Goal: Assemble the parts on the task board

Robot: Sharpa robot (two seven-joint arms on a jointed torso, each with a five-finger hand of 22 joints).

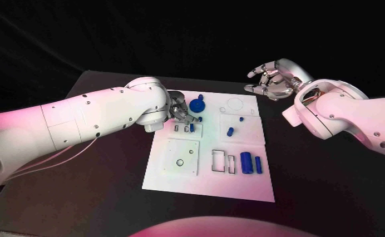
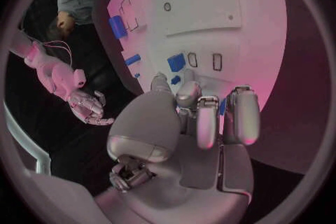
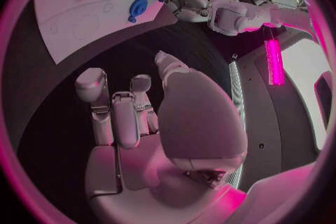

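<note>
Left hand point(image 1: 179, 111) hovers low over the far-left part of the task board point(image 1: 210, 184), fingers curled downward around a small blue part point(image 1: 192, 127) beside two small slots; whether it actually grips that part cannot be told from these views. Right hand point(image 1: 271, 83) hangs above the dark surface point(image 1: 321, 181) beyond the board's far right corner, fingers loosely apart and holding nothing.

Task board: a thin white plate, stiff and flat, probably light enough to slide if pushed sideways (downward pressure only is advisable). Two blue cylinders point(image 1: 251, 163) lie side by side near the board's near right, beside empty rectangular outlines; they appear rigid and smooth, likely plastic, best pinched across their long curved sides. Blue round part point(image 1: 198, 105) sits at the far edge, just beside the left hand; its rim offers the surest hold. Small blue peg point(image 1: 230, 132) lies mid-board, light and liable to roll.
</note>
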